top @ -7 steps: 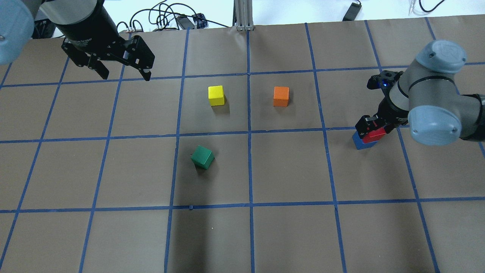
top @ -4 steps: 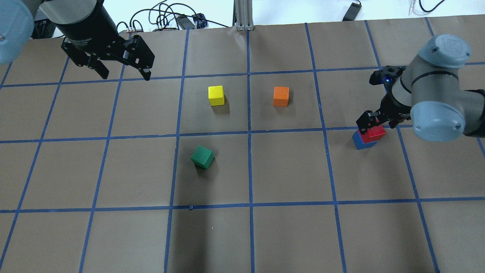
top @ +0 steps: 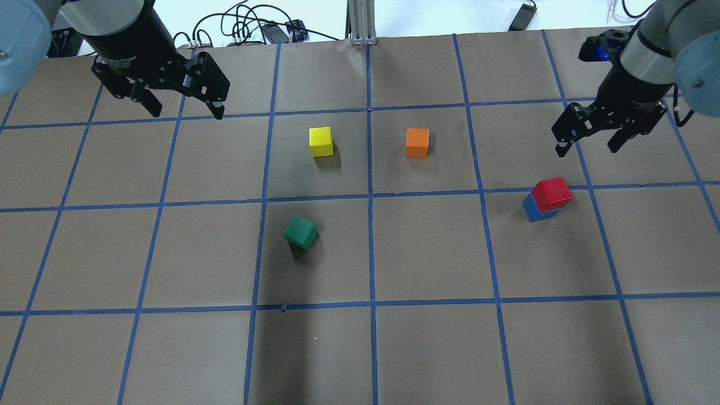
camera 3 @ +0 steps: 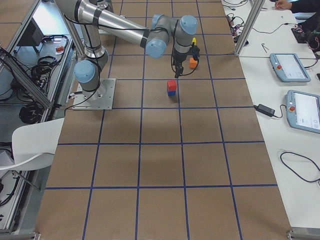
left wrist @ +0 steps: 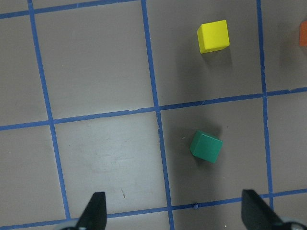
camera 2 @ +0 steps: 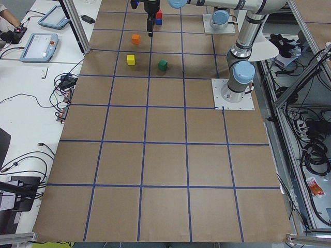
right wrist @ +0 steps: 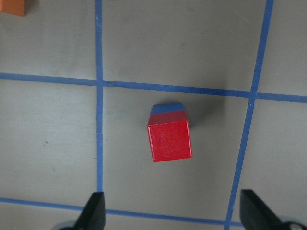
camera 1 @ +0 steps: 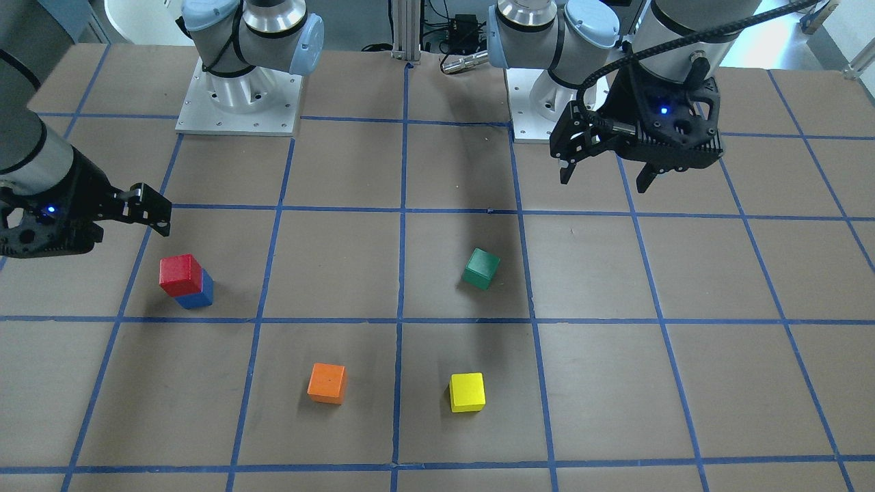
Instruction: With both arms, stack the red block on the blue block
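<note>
The red block (top: pixel 552 192) sits on top of the blue block (top: pixel 531 211) on the right side of the table; the stack also shows in the front view (camera 1: pixel 180 274) and, from above, in the right wrist view (right wrist: pixel 169 140). My right gripper (top: pixel 588 144) is open and empty, raised above and beyond the stack. My left gripper (top: pixel 181 106) is open and empty, high over the far left of the table.
A yellow cube (top: pixel 321 141) and an orange cube (top: pixel 417 143) stand in the far middle squares. A green cube (top: pixel 301 233), turned at an angle, lies nearer the middle. Blue tape lines grid the brown table.
My right gripper has let go of the red block, lifted and drawn back away from the stack. The red block stays on the blue block. The left arm has not moved.
</note>
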Controlling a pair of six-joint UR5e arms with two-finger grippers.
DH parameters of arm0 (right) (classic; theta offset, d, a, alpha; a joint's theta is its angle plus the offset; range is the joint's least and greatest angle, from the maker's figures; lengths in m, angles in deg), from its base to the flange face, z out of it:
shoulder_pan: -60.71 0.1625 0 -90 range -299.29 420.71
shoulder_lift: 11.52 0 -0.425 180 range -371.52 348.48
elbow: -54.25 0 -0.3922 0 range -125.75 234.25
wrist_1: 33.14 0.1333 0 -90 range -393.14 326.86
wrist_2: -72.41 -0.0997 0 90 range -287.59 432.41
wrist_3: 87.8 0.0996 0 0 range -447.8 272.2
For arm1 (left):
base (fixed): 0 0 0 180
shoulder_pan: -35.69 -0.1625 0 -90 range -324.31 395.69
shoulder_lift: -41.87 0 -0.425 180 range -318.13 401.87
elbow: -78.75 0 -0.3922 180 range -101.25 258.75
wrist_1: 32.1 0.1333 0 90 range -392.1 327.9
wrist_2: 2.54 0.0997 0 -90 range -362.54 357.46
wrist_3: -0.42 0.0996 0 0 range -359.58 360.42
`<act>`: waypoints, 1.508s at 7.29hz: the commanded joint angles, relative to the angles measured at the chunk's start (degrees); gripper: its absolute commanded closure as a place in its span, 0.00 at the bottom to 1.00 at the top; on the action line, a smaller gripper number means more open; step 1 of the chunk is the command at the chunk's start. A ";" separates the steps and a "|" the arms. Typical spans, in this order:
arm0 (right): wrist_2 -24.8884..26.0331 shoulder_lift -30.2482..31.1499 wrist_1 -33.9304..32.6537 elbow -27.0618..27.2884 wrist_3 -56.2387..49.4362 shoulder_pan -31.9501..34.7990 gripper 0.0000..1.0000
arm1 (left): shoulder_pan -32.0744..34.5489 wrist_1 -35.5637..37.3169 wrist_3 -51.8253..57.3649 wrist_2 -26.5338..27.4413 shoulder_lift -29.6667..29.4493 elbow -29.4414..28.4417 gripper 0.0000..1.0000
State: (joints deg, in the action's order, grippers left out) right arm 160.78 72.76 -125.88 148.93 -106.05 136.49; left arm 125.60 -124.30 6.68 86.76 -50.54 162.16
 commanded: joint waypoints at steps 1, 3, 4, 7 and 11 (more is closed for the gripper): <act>0.31 4.64 7.05 -3.72 4.26 5.57 0.00 | 0.00 0.00 -0.02 0.00 -0.05 0.00 0.00; -0.64 4.67 6.88 -3.11 3.66 10.17 0.00 | 0.00 0.00 0.06 0.18 0.13 0.00 0.00; -0.13 4.40 6.35 -3.37 4.26 10.18 0.00 | 0.00 0.00 -0.02 0.18 0.04 0.00 0.00; -0.39 5.63 7.49 -3.28 10.02 10.53 0.00 | 0.00 0.00 -0.02 0.18 0.13 0.00 0.00; -0.13 6.25 7.49 -2.93 14.64 13.25 0.00 | 0.00 0.00 0.06 0.09 0.13 -0.09 0.00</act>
State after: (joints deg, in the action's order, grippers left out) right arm 160.42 78.91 -118.37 145.93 -91.80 149.16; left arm 125.60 -124.30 6.74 86.89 -50.37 162.14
